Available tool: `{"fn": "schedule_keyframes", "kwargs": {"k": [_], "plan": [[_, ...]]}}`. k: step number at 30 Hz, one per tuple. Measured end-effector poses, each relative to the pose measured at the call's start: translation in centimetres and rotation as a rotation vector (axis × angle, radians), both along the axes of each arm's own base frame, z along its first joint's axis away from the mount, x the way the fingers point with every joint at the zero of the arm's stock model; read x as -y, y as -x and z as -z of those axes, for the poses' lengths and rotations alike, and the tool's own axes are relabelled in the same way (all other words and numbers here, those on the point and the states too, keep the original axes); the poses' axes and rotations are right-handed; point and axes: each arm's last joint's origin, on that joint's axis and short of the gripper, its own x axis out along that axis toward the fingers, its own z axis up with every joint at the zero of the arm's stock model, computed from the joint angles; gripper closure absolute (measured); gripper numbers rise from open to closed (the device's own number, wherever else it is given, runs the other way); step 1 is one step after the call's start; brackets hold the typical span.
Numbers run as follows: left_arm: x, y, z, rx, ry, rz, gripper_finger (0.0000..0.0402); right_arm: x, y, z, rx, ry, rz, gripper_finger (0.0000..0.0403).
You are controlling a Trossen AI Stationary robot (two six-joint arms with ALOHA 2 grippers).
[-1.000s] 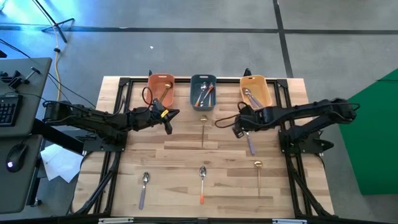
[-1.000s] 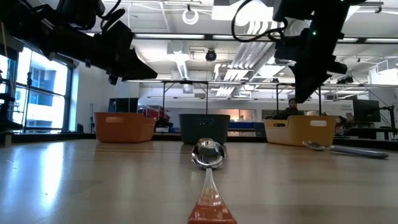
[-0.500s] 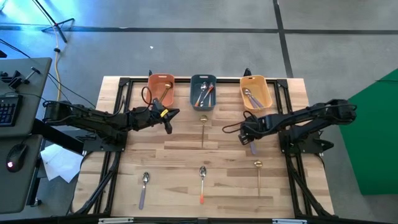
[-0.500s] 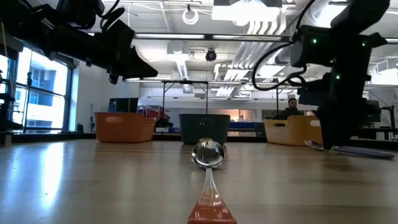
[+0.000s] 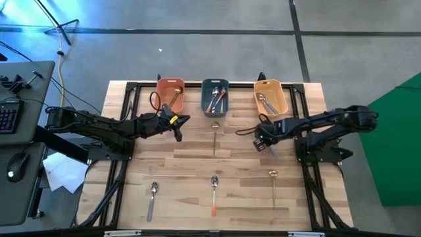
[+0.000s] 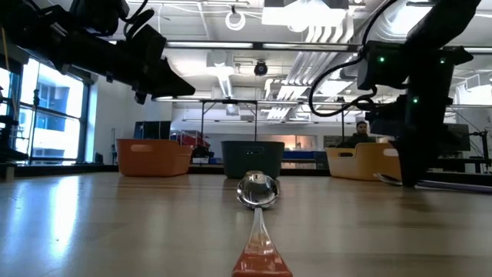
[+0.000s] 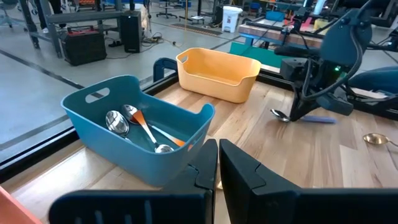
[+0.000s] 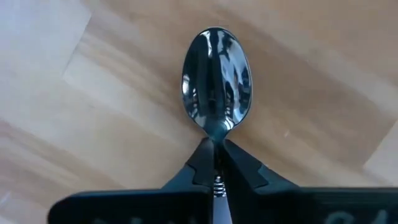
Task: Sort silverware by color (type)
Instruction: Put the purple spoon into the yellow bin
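Note:
My right gripper (image 5: 263, 141) is down at the table's right middle, shut on a lavender-handled spoon (image 5: 271, 151) whose bowl (image 8: 216, 74) shows past the fingers. My left gripper (image 5: 178, 135) hangs shut and empty over the table's left middle, near the orange tray (image 5: 170, 92). Loose on the wood lie a gold spoon (image 5: 215, 136) at the centre, a lavender-handled spoon (image 5: 152, 199), an orange-handled spoon (image 5: 214, 195) and a gold spoon (image 5: 273, 185) near the front edge. The orange tray holds a gold spoon, the slate-blue tray (image 5: 215, 97) orange-handled spoons, and the yellow tray (image 5: 270, 97) lavender-handled ones. My right gripper pinches the spoon's thin neck (image 8: 215, 138), just behind the bowl, between its two fingertips. The fingers come from above, pointing down. In the low view the bowl (image 6: 387, 178) and the handle (image 6: 453, 185) are still at table height.
The three trays stand in a row along the far edge. A dark frame rail runs along each side of the table (image 5: 191, 161). Wood with spoons on it lies between the two arms and in front of them.
My right gripper has moved from beside the yellow tray a little toward the near edge and down onto the lavender-handled spoon on the table. The left arm has kept still.

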Motion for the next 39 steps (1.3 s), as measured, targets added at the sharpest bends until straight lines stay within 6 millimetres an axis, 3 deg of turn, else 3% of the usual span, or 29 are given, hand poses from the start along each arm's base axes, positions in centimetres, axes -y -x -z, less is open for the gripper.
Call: {"fn": "schedule_keyframes", "kwargs": {"k": [7, 12, 17, 21, 25, 30, 39], "plan": [[0.0, 0.0, 0.0, 0.000, 0.003, 0.015, 0.0394, 0.5, -2.2, -2.7, 0.072, 0.059, -0.077, 0.0399], [0.0, 0.0, 0.0, 0.000, 0.003, 0.015, 0.0394, 2.4, -3.8, -6.6, 0.097, 0.111, -0.104, 0.0399], [0.0, 0.0, 0.0, 0.003, 0.009, 0.014, 0.0394, 7.6, -3.3, -11.5, 0.071, 0.185, -0.040, 0.0399], [0.0, 0.0, 0.0, 0.004, 0.010, 0.014, 0.0394, 12.3, -1.5, -13.7, 0.084, 0.263, 0.030, 0.0399], [0.0, 0.0, 0.0, 0.003, 0.010, 0.014, 0.0394, 16.1, 0.5, -12.8, 0.048, 0.259, 0.068, 0.0399], [0.0, 0.0, 0.0, 0.003, 0.010, 0.014, 0.0394, 19.5, 1.1, -8.5, 0.015, 0.160, 0.067, 0.0399], [0.0, 0.0, 0.0, 0.004, 0.009, 0.012, 0.0394, 22.4, 1.1, -3.0, -0.077, 0.035, 0.090, 0.0399]]}}
